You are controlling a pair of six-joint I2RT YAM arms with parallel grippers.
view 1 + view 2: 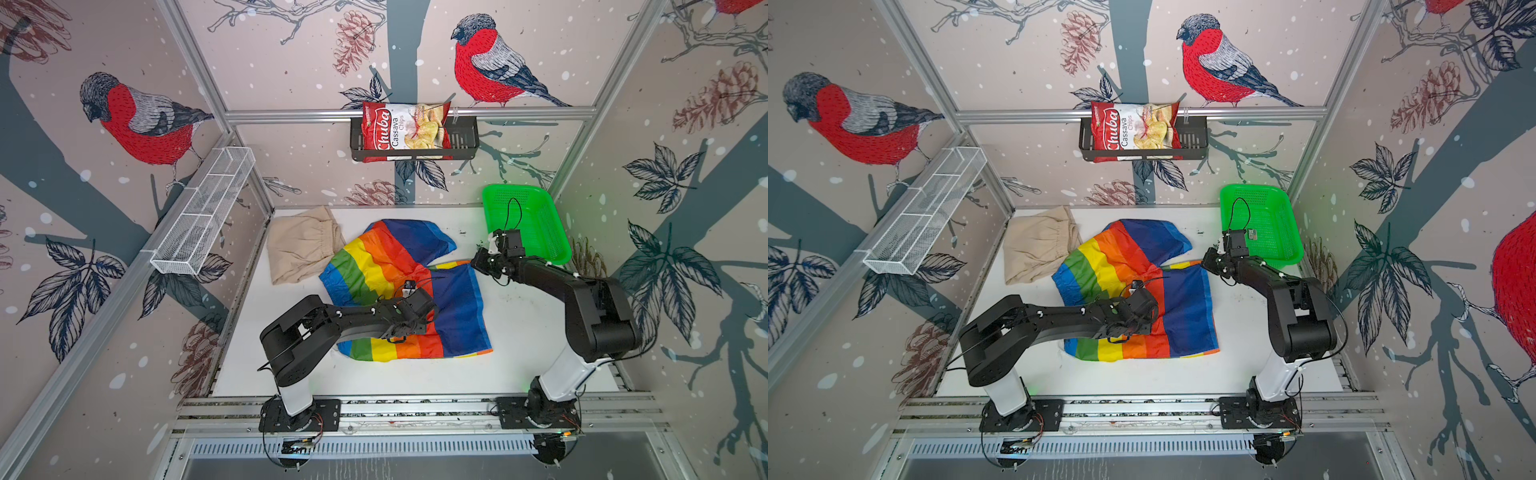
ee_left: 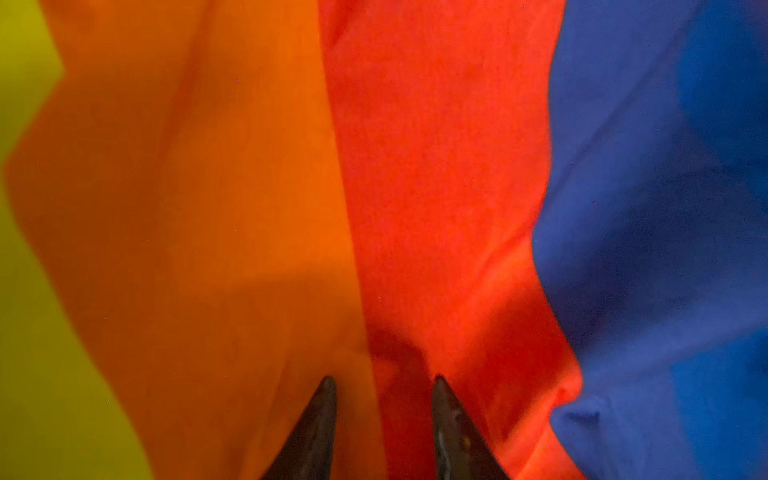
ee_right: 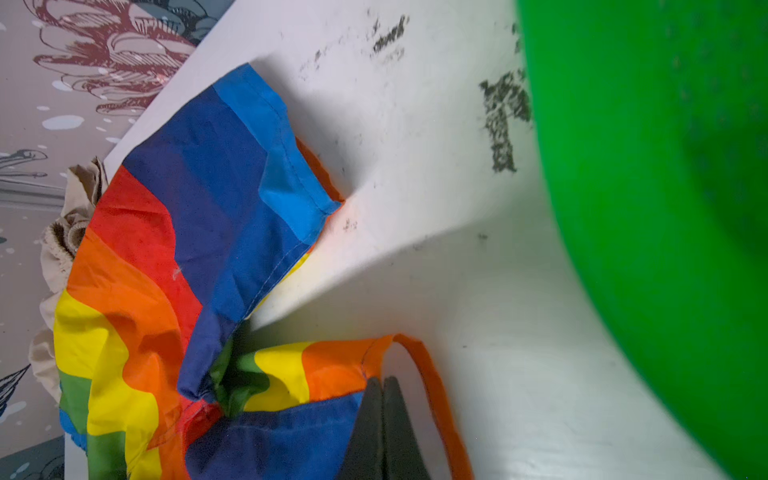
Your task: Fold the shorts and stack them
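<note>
The rainbow shorts (image 1: 386, 266) (image 1: 1121, 257) lie spread on the white table, waist to the left and legs to the right. The beige shorts (image 1: 299, 245) (image 1: 1034, 245) lie crumpled behind them at the back left, touching the rainbow waist. My left gripper (image 2: 384, 380) points down onto the orange and red bands (image 2: 415, 166), its tips apart with cloth between them. My right gripper (image 3: 382, 380) (image 1: 478, 259) is shut on the hem of the nearer leg, and the orange hem edge (image 3: 432, 374) loops up beside it.
A green plastic basket (image 1: 544, 224) (image 3: 665, 208) stands at the back right, close behind my right wrist. A chips bag (image 1: 405, 129) sits in a black wall rack (image 1: 465, 141). A white wire shelf (image 1: 203, 212) hangs on the left wall. Bare table (image 1: 519, 332) shows front right.
</note>
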